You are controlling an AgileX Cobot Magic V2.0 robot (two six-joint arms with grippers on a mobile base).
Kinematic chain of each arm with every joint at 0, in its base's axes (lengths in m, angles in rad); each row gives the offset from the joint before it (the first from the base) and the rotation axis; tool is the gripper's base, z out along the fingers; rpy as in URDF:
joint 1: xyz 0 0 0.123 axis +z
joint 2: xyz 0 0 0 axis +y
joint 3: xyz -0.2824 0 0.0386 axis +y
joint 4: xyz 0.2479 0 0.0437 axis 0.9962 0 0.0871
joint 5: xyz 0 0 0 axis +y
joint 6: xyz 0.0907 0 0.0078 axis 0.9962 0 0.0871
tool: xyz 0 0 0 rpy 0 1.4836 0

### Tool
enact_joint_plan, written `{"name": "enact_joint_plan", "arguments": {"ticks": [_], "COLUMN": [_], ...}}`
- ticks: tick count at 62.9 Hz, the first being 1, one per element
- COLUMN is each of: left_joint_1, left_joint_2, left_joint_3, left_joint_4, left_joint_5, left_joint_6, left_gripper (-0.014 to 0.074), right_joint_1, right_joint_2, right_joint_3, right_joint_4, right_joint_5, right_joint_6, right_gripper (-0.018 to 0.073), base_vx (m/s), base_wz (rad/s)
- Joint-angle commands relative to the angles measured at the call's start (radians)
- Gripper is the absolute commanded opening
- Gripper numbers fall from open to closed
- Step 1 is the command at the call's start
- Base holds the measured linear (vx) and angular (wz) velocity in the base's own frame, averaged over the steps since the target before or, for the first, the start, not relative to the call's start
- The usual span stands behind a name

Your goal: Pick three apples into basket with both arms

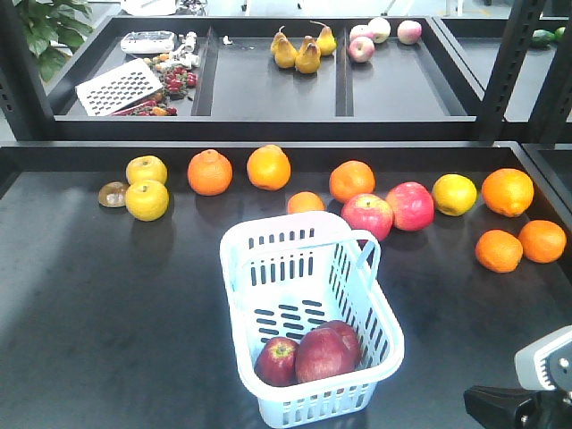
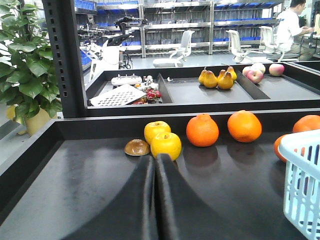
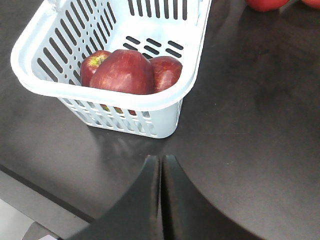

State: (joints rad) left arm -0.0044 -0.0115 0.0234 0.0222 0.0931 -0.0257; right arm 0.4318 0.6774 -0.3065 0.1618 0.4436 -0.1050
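The pale blue-white basket [image 1: 313, 404] stands in the middle of the dark table. Three dark red apples [image 3: 122, 72] lie packed together at its near end, also seen from the front [image 1: 323, 353]. My right gripper [image 3: 161, 158] is shut and empty, low over the table to the right of the basket's [image 3: 165, 101] near end. Part of the right arm [image 1: 523, 404] shows at the bottom right corner. My left gripper [image 2: 156, 158] is shut with nothing in it. It points at a yellow fruit [image 2: 166, 145], with the basket's [image 2: 302, 180] corner to its right.
Two lighter red apples [image 1: 389, 211] sit just behind the basket on the right. Oranges [image 1: 210, 172] and yellow fruits [image 1: 147, 198] line the back of the table, with a brown half-round object [image 1: 113, 194] at the left. A rear tray holds pears [image 1: 299, 49], peaches and a grater [image 1: 119, 87].
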Motion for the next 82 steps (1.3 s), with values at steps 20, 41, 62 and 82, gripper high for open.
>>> {"name": "enact_joint_plan", "arguments": {"ticks": [20, 41, 62, 82], "left_joint_1": [0.002, 0.002, 0.002, 0.002], "left_joint_2": [-0.017, -0.017, -0.017, -0.017], "left_joint_3": [0.008, 0.008, 0.008, 0.008], "left_joint_4": [-0.001, -0.001, -0.001, -0.001], "left_joint_5": [-0.079, -0.079, -0.079, -0.079], "left_joint_6": [-0.009, -0.009, -0.009, -0.009], "left_gripper": [-0.0006, -0.0006, -0.0006, -0.0006], "right_joint_1": [-0.002, -0.002, -0.002, -0.002], "right_joint_2": [-0.002, -0.001, -0.001, -0.001], "right_joint_3": [-0.025, -0.025, -0.025, 0.082], "right_joint_4": [-0.004, -0.004, -0.004, -0.011], "right_joint_5": [-0.058, -0.061, -0.065, -0.390], "right_joint_6": [0.001, 0.001, 0.001, 0.047], "right_gripper": [-0.0009, -0.0009, -0.0009, -0.0009], "base_vx": [0.00, 0.00, 0.00, 0.00], "base_wz": [0.00, 0.00, 0.00, 0.00]}}
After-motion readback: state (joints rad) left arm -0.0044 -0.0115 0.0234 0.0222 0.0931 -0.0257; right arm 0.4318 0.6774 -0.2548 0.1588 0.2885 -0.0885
